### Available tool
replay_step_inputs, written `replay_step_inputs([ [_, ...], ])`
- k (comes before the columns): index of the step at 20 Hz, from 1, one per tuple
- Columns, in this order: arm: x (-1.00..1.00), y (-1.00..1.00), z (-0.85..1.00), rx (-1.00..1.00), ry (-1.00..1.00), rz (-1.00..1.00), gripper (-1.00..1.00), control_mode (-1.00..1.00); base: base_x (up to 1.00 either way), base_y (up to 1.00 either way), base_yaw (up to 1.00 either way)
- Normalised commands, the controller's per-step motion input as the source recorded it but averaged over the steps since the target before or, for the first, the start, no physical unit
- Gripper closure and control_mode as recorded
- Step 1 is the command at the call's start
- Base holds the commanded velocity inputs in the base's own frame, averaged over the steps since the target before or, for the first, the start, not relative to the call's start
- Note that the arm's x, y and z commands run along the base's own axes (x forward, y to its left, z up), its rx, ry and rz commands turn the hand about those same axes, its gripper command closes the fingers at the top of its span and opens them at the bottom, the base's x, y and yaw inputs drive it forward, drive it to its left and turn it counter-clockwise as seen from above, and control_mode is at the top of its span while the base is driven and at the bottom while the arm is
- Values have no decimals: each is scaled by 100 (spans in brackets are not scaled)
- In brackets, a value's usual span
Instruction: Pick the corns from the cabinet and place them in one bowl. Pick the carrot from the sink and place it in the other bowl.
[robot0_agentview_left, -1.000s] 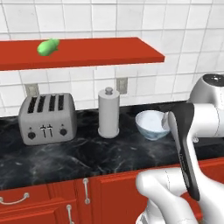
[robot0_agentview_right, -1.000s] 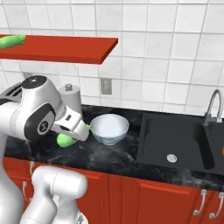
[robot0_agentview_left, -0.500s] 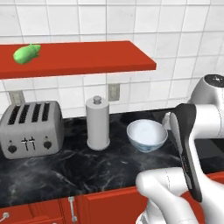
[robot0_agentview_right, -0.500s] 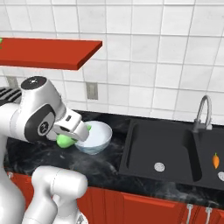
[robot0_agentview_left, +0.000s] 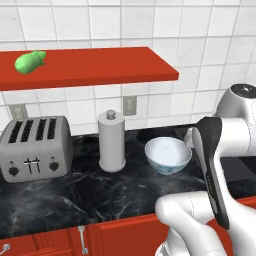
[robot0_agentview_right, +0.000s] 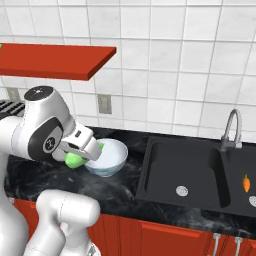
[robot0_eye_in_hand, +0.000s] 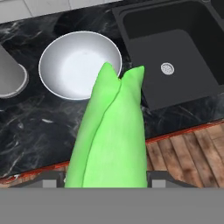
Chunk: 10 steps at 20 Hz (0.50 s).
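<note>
The pincer (robot0_agentview_right: 82, 155) is grasping one green corn (robot0_eye_in_hand: 111, 135), up above the black tabletop (robot0_eye_in_hand: 26, 127). The pale glass bowl (robot0_eye_in_hand: 52, 54) sits just beyond the pincer. The other corn (robot0_agentview_left: 29, 61) lies on the red shelf (robot0_agentview_left: 100, 67), high up and far from the pincer.

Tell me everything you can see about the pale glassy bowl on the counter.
The pale glassy bowl is round, bluish-white and translucent, with a smooth rim and a lighter, empty inside. It stands upright on the black marbled counter, apart from the grey cylinder to one side and the black sink to the other. In the right base view the claw holds a green corn by the bowl's rim; the hand view looks down on the bowl's open mouth past that corn.
</note>
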Motion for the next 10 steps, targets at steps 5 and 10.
replay_step_inputs([
  [5,0,0,0,0,0,0,100,-100,0,0,0],
  [10,34,-2,-17,3,-10,3,100,-100,0,0,0],
])
